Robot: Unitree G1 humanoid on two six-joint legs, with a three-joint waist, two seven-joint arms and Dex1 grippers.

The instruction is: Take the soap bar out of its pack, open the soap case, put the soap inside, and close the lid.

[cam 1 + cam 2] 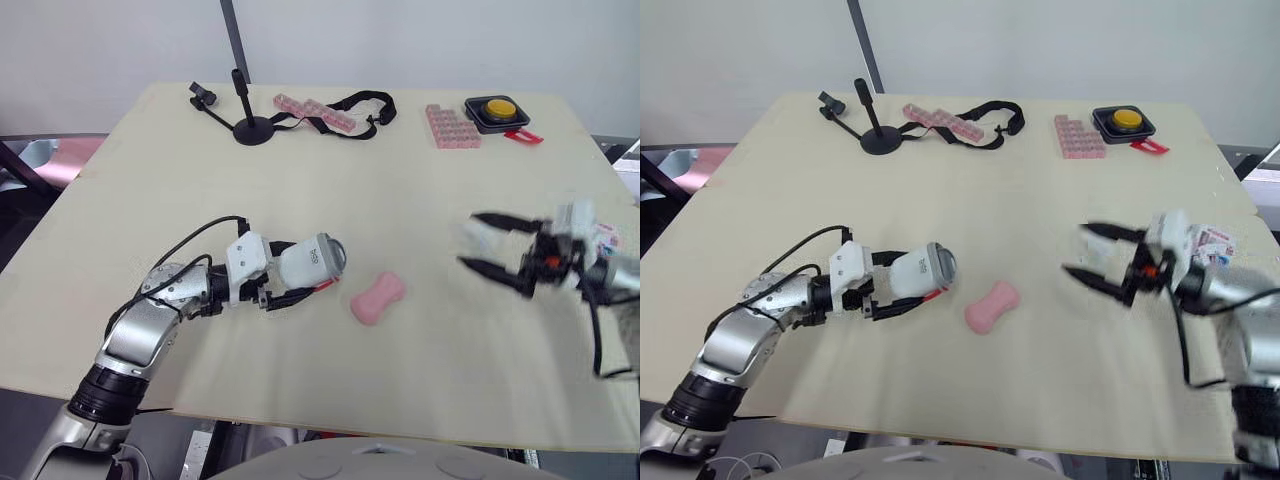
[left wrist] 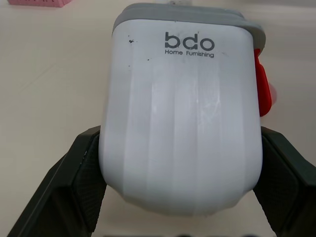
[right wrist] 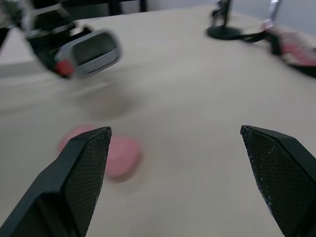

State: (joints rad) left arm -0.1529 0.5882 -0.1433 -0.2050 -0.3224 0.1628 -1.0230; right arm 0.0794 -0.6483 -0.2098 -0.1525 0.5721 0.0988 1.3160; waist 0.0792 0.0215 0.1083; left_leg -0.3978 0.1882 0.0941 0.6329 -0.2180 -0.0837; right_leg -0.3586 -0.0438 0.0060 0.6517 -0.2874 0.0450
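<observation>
Over the table (image 1: 400,210), left end effector (image 1: 287,272) clasps the soap case (image 1: 320,262) sideways.

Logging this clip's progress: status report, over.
Left gripper shut on white plastic soap case, grey lid on. Right gripper open, hovering. Pink waisted soap bar unwrapped on beige table between them. Nothing blocking it.

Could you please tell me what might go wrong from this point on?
1. The left hand grips the case by its smooth, rounded sides, so working the lid open could twist it loose.
2. The soap lies flat on the table. The open right hand might push it away or squeeze it out rather than pinch it.
3. The soap lies close to the case, so the two hands could bump during the pick.
</observation>
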